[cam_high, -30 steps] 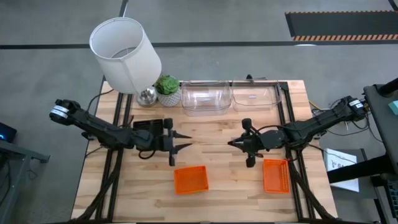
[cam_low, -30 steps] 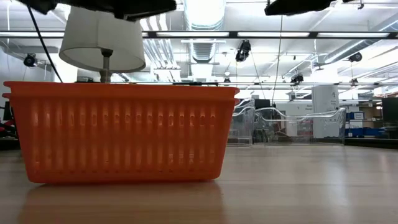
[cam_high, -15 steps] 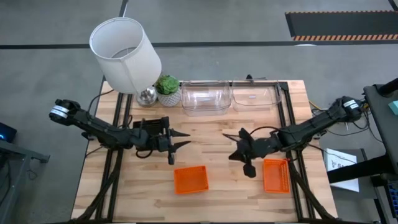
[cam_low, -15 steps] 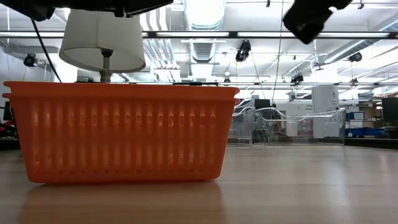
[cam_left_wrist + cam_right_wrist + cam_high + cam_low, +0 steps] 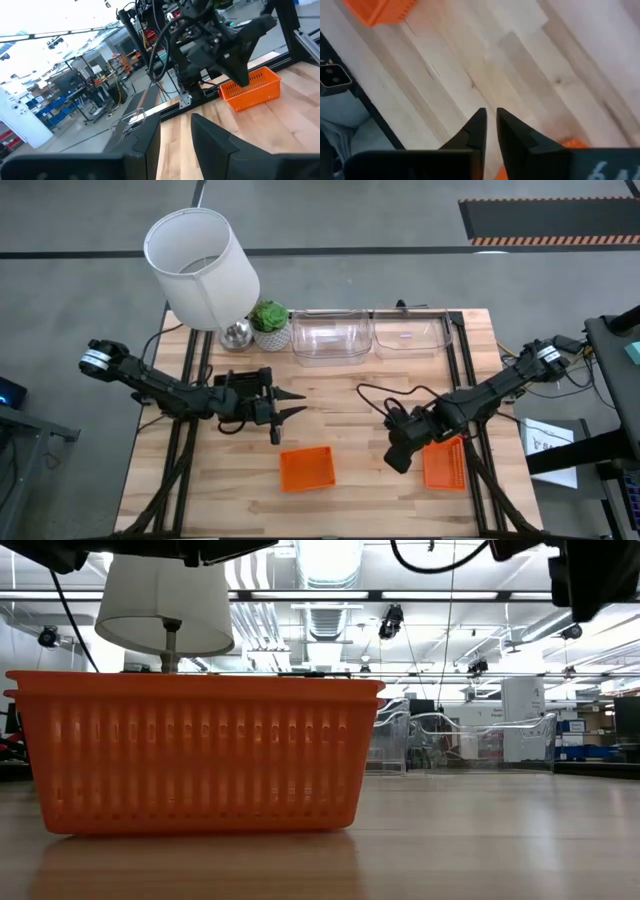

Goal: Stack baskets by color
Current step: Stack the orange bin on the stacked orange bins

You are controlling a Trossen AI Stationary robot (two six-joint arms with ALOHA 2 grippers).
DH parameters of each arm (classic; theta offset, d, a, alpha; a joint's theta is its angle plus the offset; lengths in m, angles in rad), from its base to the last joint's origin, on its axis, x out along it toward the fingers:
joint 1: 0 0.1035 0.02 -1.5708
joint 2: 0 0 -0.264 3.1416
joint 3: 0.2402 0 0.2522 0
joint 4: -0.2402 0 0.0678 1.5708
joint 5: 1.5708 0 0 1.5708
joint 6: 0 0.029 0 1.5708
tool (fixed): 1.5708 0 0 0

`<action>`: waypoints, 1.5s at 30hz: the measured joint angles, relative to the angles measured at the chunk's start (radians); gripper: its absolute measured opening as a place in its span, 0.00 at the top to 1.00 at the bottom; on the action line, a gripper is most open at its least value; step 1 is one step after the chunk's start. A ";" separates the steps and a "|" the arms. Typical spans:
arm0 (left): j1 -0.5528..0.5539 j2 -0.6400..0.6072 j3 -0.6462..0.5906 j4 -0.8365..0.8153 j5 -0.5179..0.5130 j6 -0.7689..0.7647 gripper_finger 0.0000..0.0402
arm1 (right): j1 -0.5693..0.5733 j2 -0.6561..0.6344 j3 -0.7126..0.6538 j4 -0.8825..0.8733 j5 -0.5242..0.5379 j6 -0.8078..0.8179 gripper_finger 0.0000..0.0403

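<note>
Two red-orange perforated baskets rest flat on the wooden table near its front edge, one [image 5: 306,468] at the middle and one [image 5: 444,463] to the right. Two clear baskets [image 5: 330,337] [image 5: 408,332] stand side by side at the far edge. My right gripper [image 5: 396,460] hangs above the bare wood between the two orange baskets and points steeply down, its fingers [image 5: 490,112] a narrow gap apart with nothing between them. My left gripper [image 5: 302,404] hovers level over the table's left half, open and empty, pointing toward the right arm.
A white lampshade [image 5: 202,268] on a chrome base and a small potted plant [image 5: 268,322] stand at the far left corner. Black frame rails [image 5: 462,370] run along both table sides. Bare wood lies between the clear baskets and the orange ones.
My right gripper has swung from pointing level toward the table's left to pointing steeply down, rolling as it went. It has also moved toward the near edge, ending beside the right orange basket. The baskets have stayed in place.
</note>
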 joint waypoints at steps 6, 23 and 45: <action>0.000 -0.004 0.000 0.001 0.000 0.008 0.77 | 0.005 0.030 -0.006 -0.018 -0.071 0.073 0.77; 0.000 -0.005 -0.001 0.000 0.000 0.008 0.77 | 0.149 0.072 -0.157 -0.135 -0.251 0.450 0.52; -0.001 -0.005 -0.002 0.000 0.000 0.008 0.77 | 0.150 0.074 -0.254 -0.004 -0.156 0.487 0.93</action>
